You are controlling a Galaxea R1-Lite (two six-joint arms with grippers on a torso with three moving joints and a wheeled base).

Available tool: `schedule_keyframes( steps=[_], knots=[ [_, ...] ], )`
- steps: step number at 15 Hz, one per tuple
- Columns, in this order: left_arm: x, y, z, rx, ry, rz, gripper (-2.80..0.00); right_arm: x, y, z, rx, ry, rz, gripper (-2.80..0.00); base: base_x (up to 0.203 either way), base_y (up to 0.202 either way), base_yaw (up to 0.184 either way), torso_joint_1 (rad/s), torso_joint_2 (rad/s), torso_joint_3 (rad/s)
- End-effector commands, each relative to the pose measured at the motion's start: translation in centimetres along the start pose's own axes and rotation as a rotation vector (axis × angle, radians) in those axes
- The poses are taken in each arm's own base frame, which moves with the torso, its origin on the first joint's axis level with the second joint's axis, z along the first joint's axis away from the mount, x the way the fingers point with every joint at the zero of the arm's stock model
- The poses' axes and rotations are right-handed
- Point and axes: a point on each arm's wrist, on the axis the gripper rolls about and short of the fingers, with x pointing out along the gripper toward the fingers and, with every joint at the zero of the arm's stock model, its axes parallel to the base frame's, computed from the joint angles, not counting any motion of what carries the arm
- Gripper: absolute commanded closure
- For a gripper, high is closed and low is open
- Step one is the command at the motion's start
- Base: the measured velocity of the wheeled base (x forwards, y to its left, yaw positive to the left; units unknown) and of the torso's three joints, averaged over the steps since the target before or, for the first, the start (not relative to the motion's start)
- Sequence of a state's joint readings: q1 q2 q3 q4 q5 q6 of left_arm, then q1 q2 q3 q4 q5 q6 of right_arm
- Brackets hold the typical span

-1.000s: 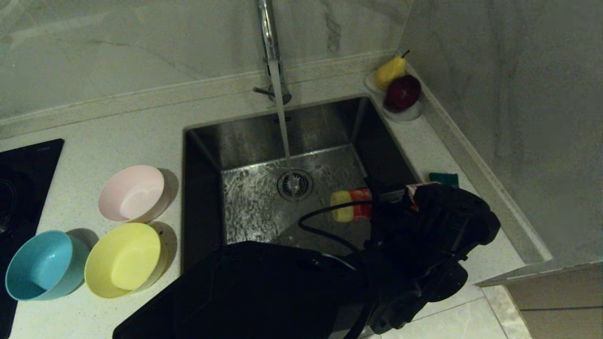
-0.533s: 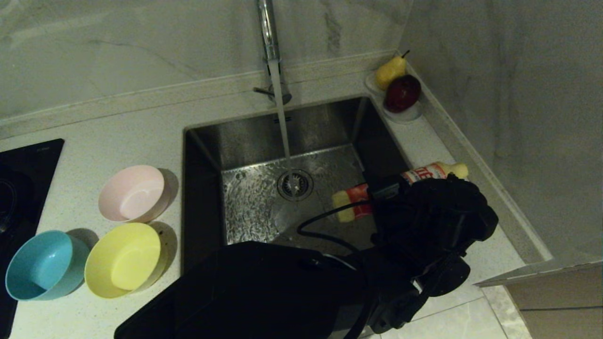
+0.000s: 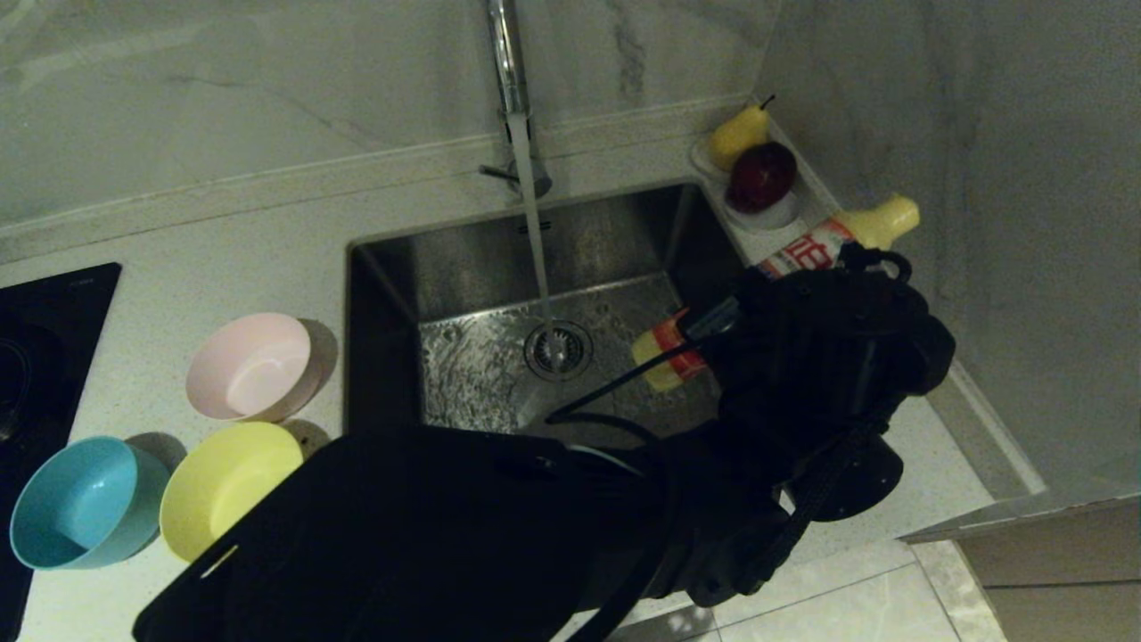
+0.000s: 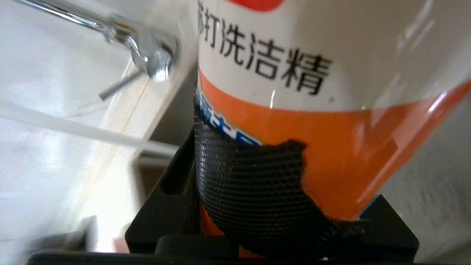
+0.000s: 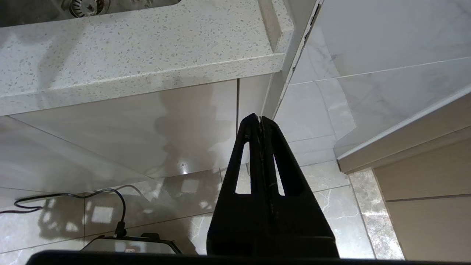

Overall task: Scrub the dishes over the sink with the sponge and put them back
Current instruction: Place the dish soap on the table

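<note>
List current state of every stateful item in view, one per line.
Tall chrome faucet: running, stream falling to the drain.
Square stainless steel sink: floor wet, no dishes inside.
Orange-and-white dish soap bottle: gripped, tilted over the sink's right edge.
Pale pink plastic bowl: upright on counter, empty.
Yellow plastic bowl: upright, empty.
Light blue plastic bowl: upright, empty.
Left claw: closed on the bottle.
Right claw: shut, empty, in front of counter.

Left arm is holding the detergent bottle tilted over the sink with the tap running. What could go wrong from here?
The left gripper clamps the detergent bottle mid-body; tilted like this, it could slip into the sink or spill onto the counter. The arm hides the sponge, so detergent might miss it. The bowls sit far from the bottle.
</note>
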State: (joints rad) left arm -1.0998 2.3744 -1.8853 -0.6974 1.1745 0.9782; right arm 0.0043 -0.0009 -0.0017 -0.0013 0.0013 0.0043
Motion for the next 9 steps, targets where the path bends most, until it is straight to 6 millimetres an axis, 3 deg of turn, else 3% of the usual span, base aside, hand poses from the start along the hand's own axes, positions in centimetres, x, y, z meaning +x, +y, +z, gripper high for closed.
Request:
schedule_keyframes(
  steps=[1,9],
  knots=[
    [-0.3,5.0,2.0,-0.158,-0.068,0.01,0.0,0.0,0.0,0.0,0.0,-0.001,0.001,0.0,0.0,0.0,0.0,0.0,0.0,0.0],
    [-2.9,20.6,5.1,-0.585,-0.291,0.044,0.0,0.0,0.0,0.0,0.0,-0.002,0.001,0.0,0.0,0.0,0.0,0.0,0.0,0.0]
  ],
)
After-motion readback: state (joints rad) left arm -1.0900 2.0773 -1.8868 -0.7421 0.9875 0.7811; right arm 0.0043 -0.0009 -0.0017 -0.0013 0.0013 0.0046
